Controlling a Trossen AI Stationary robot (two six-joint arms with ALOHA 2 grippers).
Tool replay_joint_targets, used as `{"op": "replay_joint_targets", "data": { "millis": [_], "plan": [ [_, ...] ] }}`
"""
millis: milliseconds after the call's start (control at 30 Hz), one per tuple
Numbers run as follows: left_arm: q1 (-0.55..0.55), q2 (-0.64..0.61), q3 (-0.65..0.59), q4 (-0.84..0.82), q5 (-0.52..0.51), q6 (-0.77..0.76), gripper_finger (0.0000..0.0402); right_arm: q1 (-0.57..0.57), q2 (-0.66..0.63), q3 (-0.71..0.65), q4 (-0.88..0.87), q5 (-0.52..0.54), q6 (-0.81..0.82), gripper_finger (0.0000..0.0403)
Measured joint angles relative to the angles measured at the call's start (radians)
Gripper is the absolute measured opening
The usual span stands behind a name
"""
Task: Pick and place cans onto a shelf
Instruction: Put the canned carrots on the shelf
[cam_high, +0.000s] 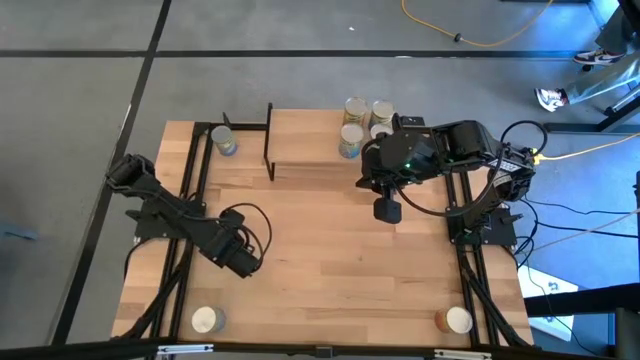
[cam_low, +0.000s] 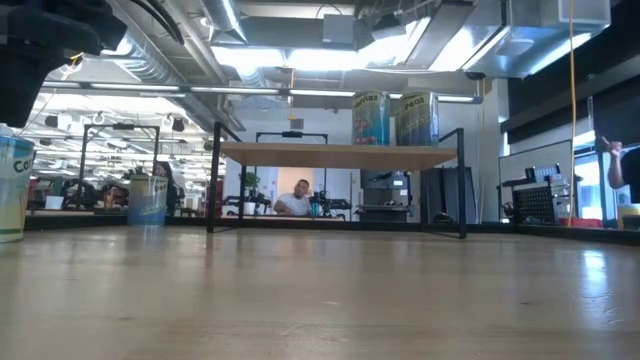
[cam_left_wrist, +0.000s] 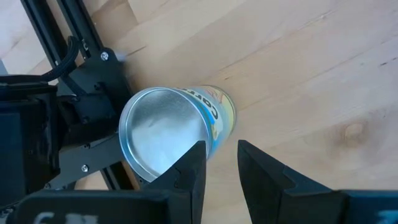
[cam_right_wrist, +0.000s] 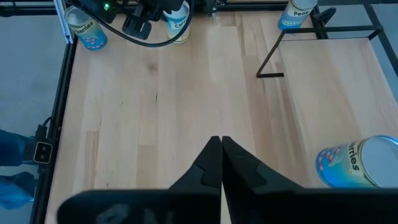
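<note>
The light-wood shelf (cam_high: 305, 140) stands at the table's far middle on black legs. Several cans (cam_high: 352, 108) stand on its right end, and two show in the low view (cam_low: 370, 118). My right gripper (cam_high: 388, 210) is shut and empty just near of the shelf's right end. A blue-labelled can (cam_right_wrist: 357, 162) stands beside it on the shelf. My left gripper (cam_left_wrist: 221, 168) is open over the near left of the table. A yellow-labelled can (cam_left_wrist: 174, 137) stands upright on the table just beside one finger. The left arm hides this can in the high view.
One can (cam_high: 225, 142) stands on the table left of the shelf. Others stand at the near left corner (cam_high: 205, 320) and near right corner (cam_high: 455, 320). Black rails (cam_high: 190, 200) run along both table sides. Bare wood lies in the middle.
</note>
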Motion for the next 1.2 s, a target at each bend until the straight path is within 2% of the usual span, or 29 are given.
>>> {"op": "replay_joint_targets", "data": {
  "millis": [167,500,633,833,1000,1200],
  "plan": [
    [0.0,0.0,-0.007,0.001,-0.002,-0.001,0.0085,0.0,0.0,0.0,0.0,0.0,0.0,0.0005],
    [0.0,0.0,-0.103,0.039,0.058,-0.015,0.0085,0.0,0.0,0.0,0.0,0.0,0.004,0.0005],
    [0.0,-0.001,-0.115,0.061,0.062,0.058,0.0072,0.0,0.0,0.0,0.0,0.0,0.005,0.0005],
    [0.0,-0.001,-0.116,0.058,0.056,0.17,0.001,0.0,0.0,0.0,0.0,0.0,0.006,0.0005],
    [0.0,0.0,-0.102,0.06,0.057,0.295,0.0003,0.0,0.0,0.0,0.0,0.0,0.004,0.0005],
    [0.007,-0.008,0.011,0.035,0.046,0.473,0.0001,0.0,0.0,0.0,0.0,0.0,0.002,0.0005]
  ]
}}
